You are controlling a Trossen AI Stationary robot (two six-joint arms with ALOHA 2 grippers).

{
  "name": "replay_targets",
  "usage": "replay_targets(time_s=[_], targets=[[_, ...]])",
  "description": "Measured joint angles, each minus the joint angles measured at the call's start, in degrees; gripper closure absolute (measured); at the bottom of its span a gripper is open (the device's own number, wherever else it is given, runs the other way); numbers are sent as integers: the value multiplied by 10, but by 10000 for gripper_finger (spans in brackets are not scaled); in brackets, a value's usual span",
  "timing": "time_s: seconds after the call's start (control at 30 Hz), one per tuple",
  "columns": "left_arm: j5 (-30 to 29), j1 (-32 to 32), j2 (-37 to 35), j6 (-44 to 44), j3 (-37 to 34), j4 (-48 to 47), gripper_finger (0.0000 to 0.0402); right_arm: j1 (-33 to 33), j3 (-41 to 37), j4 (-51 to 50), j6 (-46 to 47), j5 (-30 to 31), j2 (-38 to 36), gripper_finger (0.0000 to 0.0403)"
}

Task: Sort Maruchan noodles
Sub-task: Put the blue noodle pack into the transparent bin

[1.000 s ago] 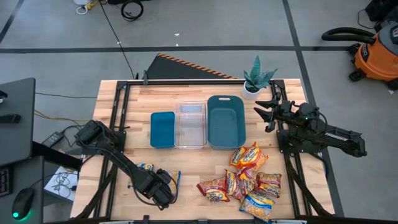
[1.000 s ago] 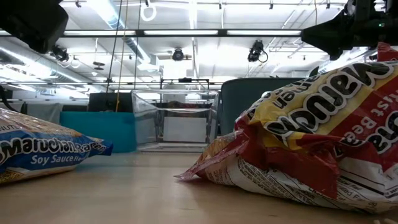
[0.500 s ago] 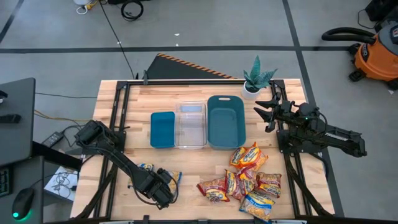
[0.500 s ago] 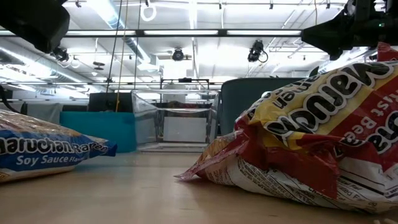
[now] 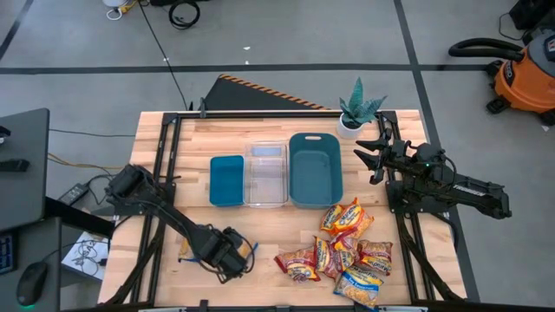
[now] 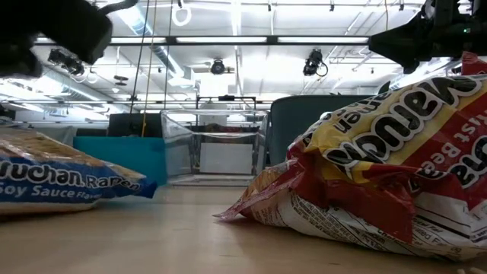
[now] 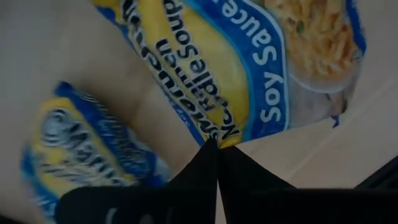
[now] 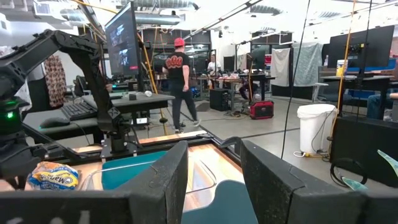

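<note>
My left gripper (image 5: 232, 257) sits low at the near left part of the pale wooden table (image 5: 195, 139), its dark fingers (image 7: 211, 171) pressed together on the edge of a crinkly yellow-and-blue plastic noodle packet printed "Soy Sauce" (image 7: 249, 68); I take that thin edge because a flat packet offers nothing else to pinch. In the low view this packet (image 6: 65, 179) looks lifted a little off the wood, though its left end is cut off by the frame. A second blue-and-yellow packet (image 7: 93, 155) lies just beside it, blurred, so I cannot read its flavour. The other noodles, a heap of mostly red and orange packets with a blue-and-yellow one at its near end, rest at the near right, overlapping, so I cannot count them. Three bins stand in a row mid-table: a small teal tub (image 5: 226, 180), a clear plastic tub (image 5: 266, 175) and a larger teal tub (image 5: 316, 168); I judge the blue packets belong in one of them, but nothing shows which. My right gripper (image 5: 371, 154) waits at the far right near a small potted plant (image 5: 356, 110), fingers spread and holding nothing.
</note>
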Motion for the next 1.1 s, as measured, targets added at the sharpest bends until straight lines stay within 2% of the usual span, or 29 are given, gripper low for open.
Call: replay_targets(time_s=[0.13, 0.3, 0.57, 0.77, 0.83, 0.97, 1.1], targets=[[-12, 23, -27, 42, 36, -64, 394, 0, 0, 0, 0, 0, 0, 250], [-78, 54, -72, 93, 99, -131, 395, 0, 0, 0, 0, 0, 0, 250], [-187, 111, -126, 193, 204, -146, 396, 0, 0, 0, 0, 0, 0, 250], [-332, 162, -139, 279, 234, -143, 396, 0, 0, 0, 0, 0, 0, 250], [-358, 189, -135, 312, 233, -146, 396, 0, 0, 0, 0, 0, 0, 250], [-360, 253, -114, 394, 232, -130, 396, 0, 0, 0, 0, 0, 0, 250], [-336, 308, -84, 495, 233, -128, 396, 0, 0, 0, 0, 0, 0, 250]])
